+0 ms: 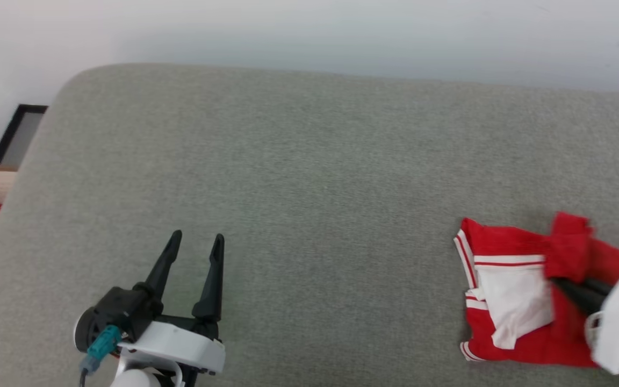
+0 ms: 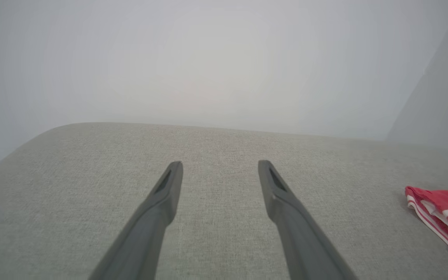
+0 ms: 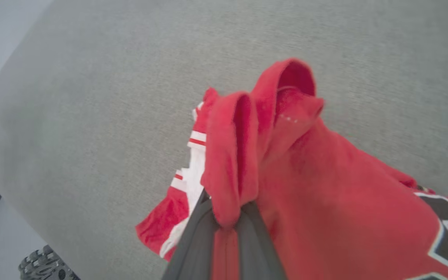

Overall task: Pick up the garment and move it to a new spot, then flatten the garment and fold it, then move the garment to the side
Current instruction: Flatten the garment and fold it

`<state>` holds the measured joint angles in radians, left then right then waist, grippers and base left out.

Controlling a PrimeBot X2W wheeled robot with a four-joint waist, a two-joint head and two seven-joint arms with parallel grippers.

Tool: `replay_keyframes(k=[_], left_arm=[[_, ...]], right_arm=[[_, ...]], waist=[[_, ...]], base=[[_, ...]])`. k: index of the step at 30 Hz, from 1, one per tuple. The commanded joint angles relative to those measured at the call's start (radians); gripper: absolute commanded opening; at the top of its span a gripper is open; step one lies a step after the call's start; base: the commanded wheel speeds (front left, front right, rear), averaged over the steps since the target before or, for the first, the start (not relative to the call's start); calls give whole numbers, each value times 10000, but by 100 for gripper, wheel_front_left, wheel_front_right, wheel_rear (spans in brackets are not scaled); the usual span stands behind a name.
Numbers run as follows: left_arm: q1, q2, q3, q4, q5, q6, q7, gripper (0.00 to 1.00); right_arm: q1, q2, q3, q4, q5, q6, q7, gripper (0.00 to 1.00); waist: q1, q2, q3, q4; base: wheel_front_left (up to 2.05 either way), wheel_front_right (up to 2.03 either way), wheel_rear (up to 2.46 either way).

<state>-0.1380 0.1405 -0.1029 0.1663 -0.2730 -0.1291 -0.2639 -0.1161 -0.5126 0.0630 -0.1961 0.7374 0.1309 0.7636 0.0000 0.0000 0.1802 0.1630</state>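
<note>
My right gripper (image 3: 227,217) is clamped on a bunched fold of the red jersey T-shirt with white, stripe-trimmed sleeves (image 1: 508,301). The shirt lies rumpled at the right end of the grey woven-fabric cushion (image 1: 309,188), its pinched part raised. My left gripper (image 1: 198,244), dark fingers spread wide and holding nothing, hovers over bare cushion, well apart from the shirt. I judge the cloth light, limp and quick to sag, so I'd grip at a hem or shoulder seam, not mid-panel
</note>
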Motion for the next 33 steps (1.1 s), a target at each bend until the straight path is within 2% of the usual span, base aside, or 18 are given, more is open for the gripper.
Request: replay_keyframes(k=[1,5,11,20,21,22,23,24,25,29,33], left_arm=[[89,-41,-18,-27,-16,-24,2,100],[115,-97,-37,-11,-23,-24,2,100],[-114,-165,-180,93,-122,-24,2,100],[-223,-211,-172,212,-251,-25,2,100],[-210,-215,-160,230,-240,-25,2,100],[-189,-221,-159,242,-245,-25,2,100],[-158,-218,-157,260,-243,-25,2,100],[-124,-206,-136,277,-242,-25,2,100],[-98,-198,-129,285,-257,-25,2,100],[9,-135,-113,349,-312,-25,2,100],[82,-59,-113,429,-385,-25,2,100]], right_arm=[[-170,94,336,26,-83,-4,26,0],[-465,209,915,296,-207,-4,-44,0],[-862,180,2151,1584,-397,-4,-272,0],[-1500,190,3215,3299,-433,-6,-1517,0],[-1603,216,3277,3376,-390,-6,-1657,4],[-1701,204,3317,3424,-386,-6,-1789,28],[-1781,169,3387,3458,-375,-6,-1883,47],[-1849,150,3444,3473,-314,-6,-1980,94],[-1909,153,3449,3479,-234,-6,-2067,100],[-2111,51,3442,3266,116,-4,-2351,100],[-2204,-310,3433,2897,447,-4,-2945,100]], waist=[[0,0,-98,169],[0,0,-101,264],[0,0,1,478],[0,0,97,586],[0,0,80,558],[0,0,48,523],[0,0,9,483],[0,0,-35,429],[0,0,-78,373],[0,0,-282,121],[0,0,-467,-165]], base=[[0,0,0],[0,0,0],[0,0,0],[0,0,0],[0,0,0],[0,0,0],[0,0,0],[0,0,0],[0,0,0],[0,0,0],[0,0,0]])
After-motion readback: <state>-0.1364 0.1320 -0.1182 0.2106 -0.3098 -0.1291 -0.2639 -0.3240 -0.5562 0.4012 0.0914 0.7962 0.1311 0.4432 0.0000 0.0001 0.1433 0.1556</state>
